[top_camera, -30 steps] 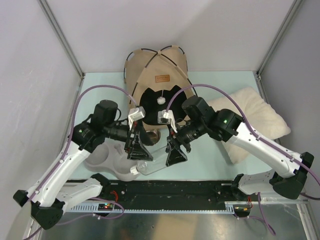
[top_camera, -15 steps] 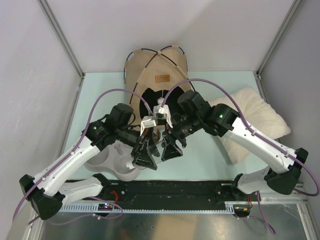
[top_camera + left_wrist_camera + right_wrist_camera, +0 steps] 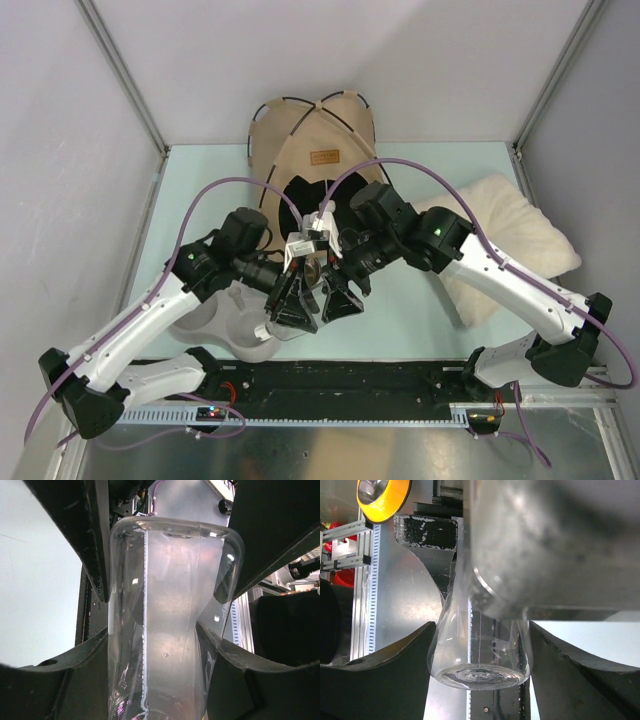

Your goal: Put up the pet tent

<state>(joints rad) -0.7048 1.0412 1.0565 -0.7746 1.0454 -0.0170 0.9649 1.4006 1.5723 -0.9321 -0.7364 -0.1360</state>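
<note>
Tent: the tent (image 3: 300, 150) stands at 12 o'clock on the table (image 3: 420, 165), against the back wall, tan outside and black inside.
Poles: thin black poles (image 3: 291, 99) arc over its top edge and run down its seams.
Doorway: the black doorway (image 3: 300, 195) faces me at 6 o'clock; my wrists cover its lower half.
Label patch: a small brown label patch (image 3: 323, 156) sits above the doorway. It carries writing, too small for me to read.
Bottle: a clear plastic bottle (image 3: 165, 630) hangs between my two grippers, just in front of the tent toward 6 o'clock. I find no print or brand on it.
Left gripper: my left gripper (image 3: 288, 312) comes in from 9 o'clock. Its black fingers (image 3: 90, 540) press both sides of the bottle, whose wall is pinched into a waist between them.
Right gripper: my right gripper (image 3: 340, 300) comes in from 3 o'clock, and its fingers (image 3: 385, 675) clasp the bottle's round base on both sides.
Blurred shape: something grey fills the upper right of my right wrist view; I cannot tell what it is.
Bowl: a grey double bowl (image 3: 215, 325) lies at 8 o'clock, partly under my left arm.
Pillow: a cream fluffy pillow (image 3: 505, 225) lies at 3 o'clock, beside the tent.
</note>
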